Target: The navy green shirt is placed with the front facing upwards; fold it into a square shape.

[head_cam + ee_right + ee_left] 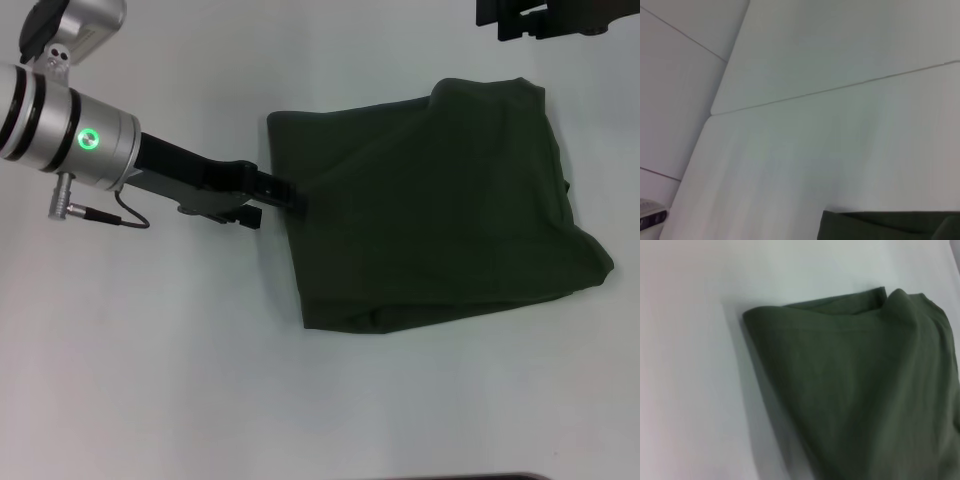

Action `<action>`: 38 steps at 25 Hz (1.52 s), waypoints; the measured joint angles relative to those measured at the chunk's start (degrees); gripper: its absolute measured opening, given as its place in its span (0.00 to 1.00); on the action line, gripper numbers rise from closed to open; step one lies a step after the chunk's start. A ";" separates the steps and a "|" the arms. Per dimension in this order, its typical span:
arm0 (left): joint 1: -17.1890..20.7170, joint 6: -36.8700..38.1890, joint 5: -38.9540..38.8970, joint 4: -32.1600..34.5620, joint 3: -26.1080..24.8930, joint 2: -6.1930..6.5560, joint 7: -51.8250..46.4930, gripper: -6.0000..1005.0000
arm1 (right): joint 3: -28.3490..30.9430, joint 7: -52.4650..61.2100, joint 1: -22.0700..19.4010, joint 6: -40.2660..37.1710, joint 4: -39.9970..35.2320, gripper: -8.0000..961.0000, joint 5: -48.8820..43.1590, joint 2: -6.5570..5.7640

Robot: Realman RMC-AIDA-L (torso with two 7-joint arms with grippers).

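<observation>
The navy green shirt (440,210) lies folded into a rough block right of the table's middle. Only plain green cloth shows; the lettering and collar are hidden. My left gripper (295,198) is at the middle of the shirt's left edge and is opening, with creases fanning out from it towards the far right corner. In the left wrist view the shirt (855,390) fills the right part of the frame, its edge casting a shadow on the table. My right gripper (545,20) is parked at the far right, away from the shirt. A corner of the shirt (890,227) shows in the right wrist view.
The white table (150,350) spreads around the shirt. A seam between table panels (840,89) runs across the right wrist view. A dark strip (470,476) shows at the near edge.
</observation>
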 joint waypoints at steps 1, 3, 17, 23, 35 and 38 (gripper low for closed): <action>0.00 0.04 0.01 0.05 -0.07 0.00 -0.39 0.73 | 0.01 0.00 -0.12 -0.04 0.00 0.51 0.00 -0.01; 0.01 0.05 0.02 -0.04 0.07 -0.01 -1.01 0.78 | 0.06 0.00 -0.31 -0.05 -0.11 0.51 0.02 -0.01; -0.78 -3.26 1.00 -2.44 0.45 -3.02 -1.45 0.77 | 0.18 -0.18 -0.46 -0.10 0.17 0.51 0.10 -0.01; -1.42 -3.72 0.78 -3.21 0.14 -3.92 -2.07 0.77 | 0.18 -0.46 -0.55 -0.10 0.38 0.51 0.09 0.00; -3.30 -3.61 1.15 -3.22 3.01 -4.75 -2.73 0.49 | 0.26 -0.51 -0.58 -0.11 0.40 0.51 0.09 0.37; -3.02 -3.60 1.15 -3.16 2.73 -4.47 -2.98 0.36 | 0.27 -0.51 -0.63 -0.12 0.43 0.51 0.09 0.41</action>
